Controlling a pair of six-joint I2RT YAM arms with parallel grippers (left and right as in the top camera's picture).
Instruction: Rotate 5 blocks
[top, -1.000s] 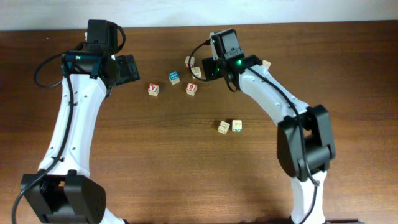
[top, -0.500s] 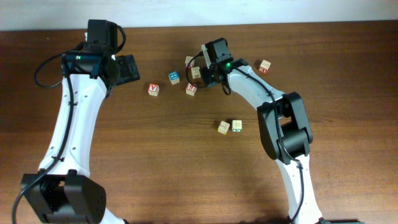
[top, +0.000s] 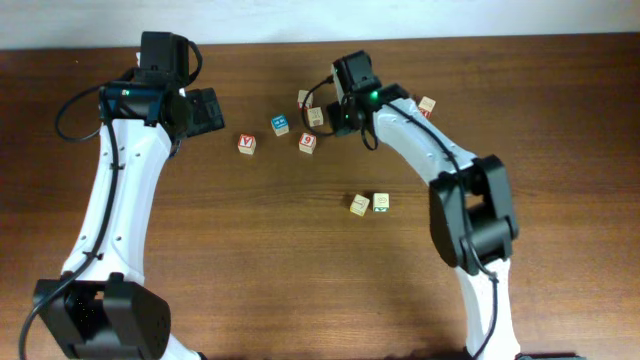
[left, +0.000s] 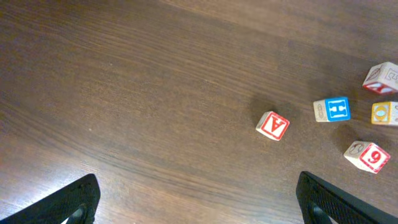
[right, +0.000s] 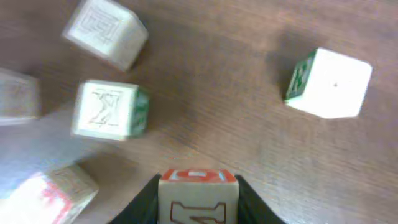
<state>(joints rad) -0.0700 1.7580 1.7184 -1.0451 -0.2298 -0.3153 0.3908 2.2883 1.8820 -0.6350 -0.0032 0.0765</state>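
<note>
In the right wrist view my right gripper (right: 198, 199) is shut on a light-wood block (right: 199, 198) with a red far face, one dark finger against each side. Seen from overhead, this gripper (top: 331, 117) sits in the upper cluster beside a pale block (top: 316, 117). Close by lie the blue-faced block (top: 281, 125), the red "9" block (top: 307, 142) and the red-lettered cube (top: 246, 145). Two green-marked blocks (top: 359, 204) (top: 381, 202) rest lower down. My left gripper (top: 207, 110) (left: 196, 190) hangs open over bare wood, left of the blue block (left: 333, 109).
Another pale cube (top: 304, 98) lies at the top of the cluster, and one with red marks (top: 427, 105) is right of my right forearm. The right wrist view shows pale cubes (right: 106, 25) (right: 109, 111) and a green-sided one (right: 326, 84) around the held block.
The right gripper's jaws have closed in on the block. The right arm's elbow shifted between frames while its wrist stayed at the cluster. The left arm has not moved.
</note>
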